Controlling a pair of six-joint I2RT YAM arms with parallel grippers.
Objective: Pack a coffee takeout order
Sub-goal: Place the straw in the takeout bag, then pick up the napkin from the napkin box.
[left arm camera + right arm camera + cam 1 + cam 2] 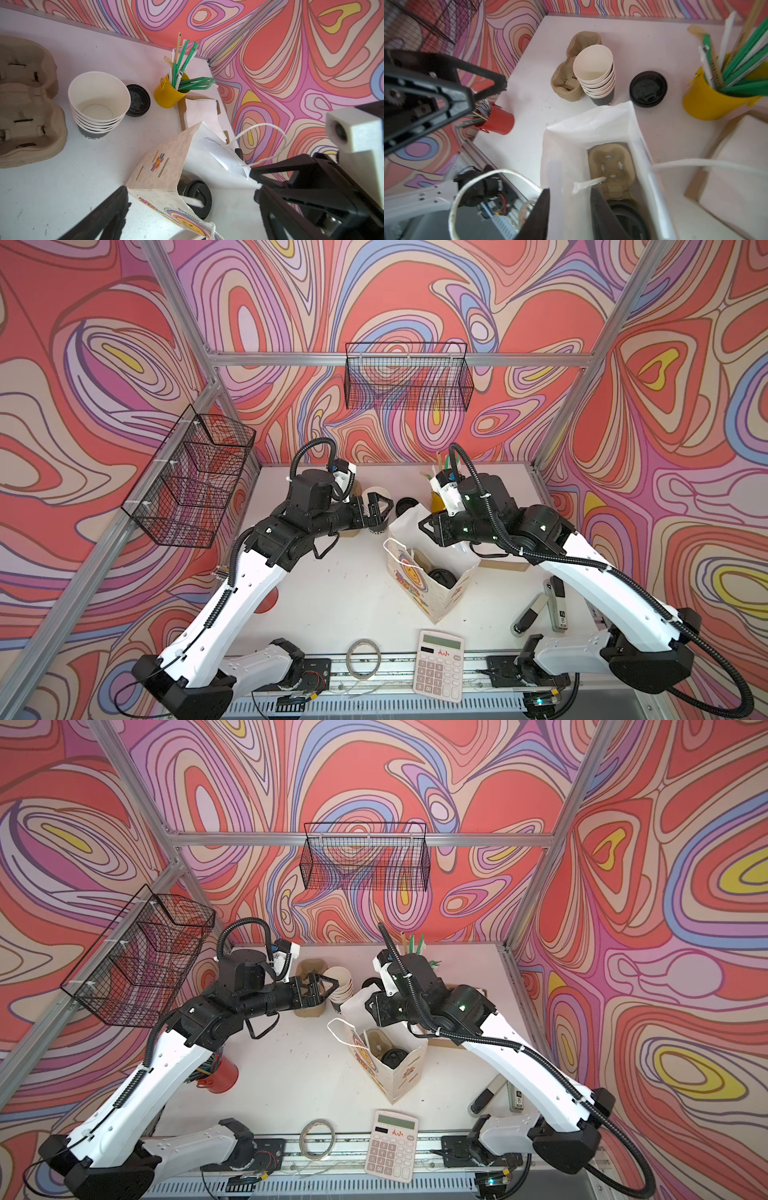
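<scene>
Right wrist view is showing your right gripper with its jaws standing partly apart, both above the white bag's open top, a gap between them. Inside the bag the tan carrier is lying flat, and the black cup is sitting beside its empty hole. In both top views your left gripper is hanging with jaws spread wide near the cup stack, holding nothing.

The bag is smooth printed paper; the carrier inside it is rough matt pulp; the lid beside that is slightly glossy plastic.
</scene>
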